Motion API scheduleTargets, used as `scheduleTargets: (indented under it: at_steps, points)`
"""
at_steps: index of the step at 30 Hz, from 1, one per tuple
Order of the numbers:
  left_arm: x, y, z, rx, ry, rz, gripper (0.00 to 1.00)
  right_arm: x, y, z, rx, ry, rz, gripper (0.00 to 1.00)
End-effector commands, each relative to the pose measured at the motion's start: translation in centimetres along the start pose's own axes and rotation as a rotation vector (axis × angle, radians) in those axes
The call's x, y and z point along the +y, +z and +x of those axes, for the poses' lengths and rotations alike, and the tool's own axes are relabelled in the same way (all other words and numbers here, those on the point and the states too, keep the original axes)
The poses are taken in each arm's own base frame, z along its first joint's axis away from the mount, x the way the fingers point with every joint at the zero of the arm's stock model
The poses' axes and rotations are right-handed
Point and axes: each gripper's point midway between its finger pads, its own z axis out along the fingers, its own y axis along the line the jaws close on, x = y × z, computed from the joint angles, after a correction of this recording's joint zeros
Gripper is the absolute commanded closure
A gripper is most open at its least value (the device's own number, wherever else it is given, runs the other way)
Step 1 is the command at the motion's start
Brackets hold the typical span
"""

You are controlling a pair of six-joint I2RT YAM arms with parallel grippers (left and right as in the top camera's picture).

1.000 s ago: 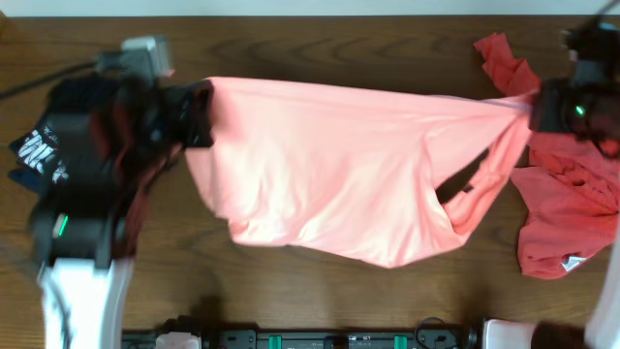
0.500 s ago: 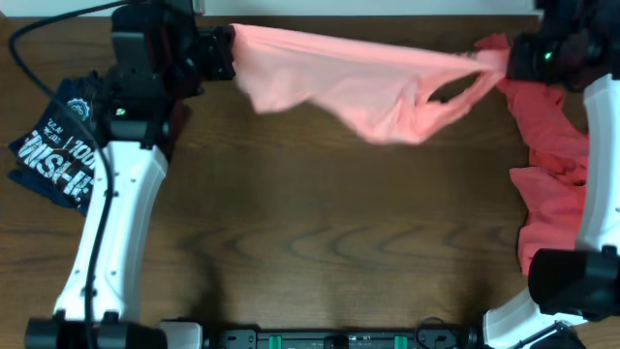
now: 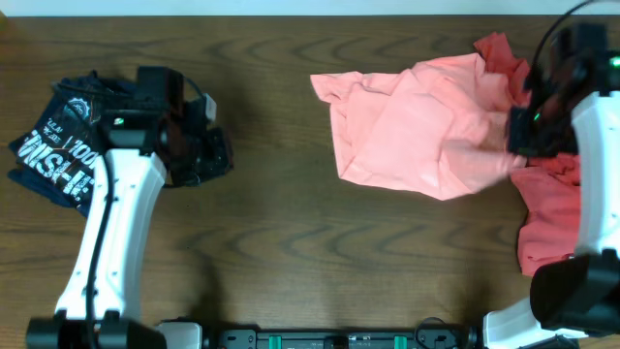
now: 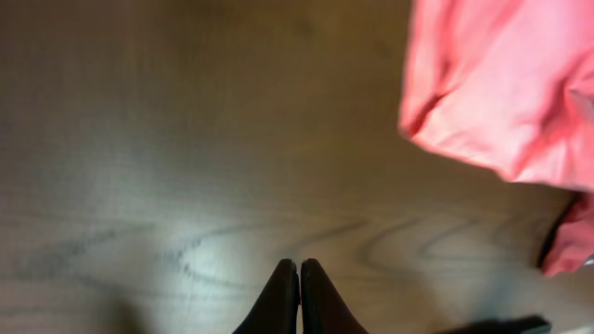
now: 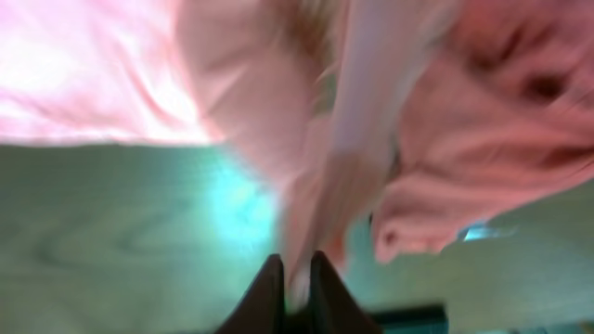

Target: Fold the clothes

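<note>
- Shirt status: crumpled salmon-pink cotton shirt (image 3: 417, 121) lies bunched on the right of the brown wooden bench (image 3: 291, 262).
- Grip check: right hand (image 5: 295, 278) looks pinched on its right edge; left hand (image 4: 299, 278) is closed on nothing, well left of it.
- Tip: I'd regrab the left hem and spread it flat before folding.

From overhead I see a dark brown wooden table (image 3: 291, 252), its wavy grain running left to right. A pale strip (image 3: 291, 6) runs along its far edge. At the near edge sits a black rail (image 3: 320, 340) with green pieces set in it. On the left wrist feed the wood is blurred, with a bright patch of glare; the right wrist feed shows it blurred too
</note>
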Motion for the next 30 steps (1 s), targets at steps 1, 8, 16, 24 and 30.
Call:
scheduleTargets:
  at_steps: [1, 8, 16, 24, 30]
  points:
    - [0.2, 0.8, -0.4, 0.0, 0.031, -0.005, 0.94, -1.1, 2.8, 2.0, 0.104, 0.032, 0.065, 0.86]
    - [-2.9, 1.6, -4.5, -0.156, 0.151, 0.056, 0.58, -5.0, 3.2, 3.1, 0.119, 0.182, 0.303, 0.82]
    - [-8.8, 7.8, -4.9, -0.132, 0.325, 0.118, 0.55, -2.0, 3.3, 0.6, 0.021, 0.131, 0.117, 0.76]
    - [-14.8, 16.9, -2.7, -0.078, 0.502, 0.184, 0.6, -0.6, 3.4, 0.1, 0.006, 0.102, 0.036, 0.75]
    - [-15.6, 21.6, -0.1, -0.002, 0.542, 0.178, 0.6, -0.6, 3.4, 0.3, 0.014, 0.102, 0.037, 0.75]
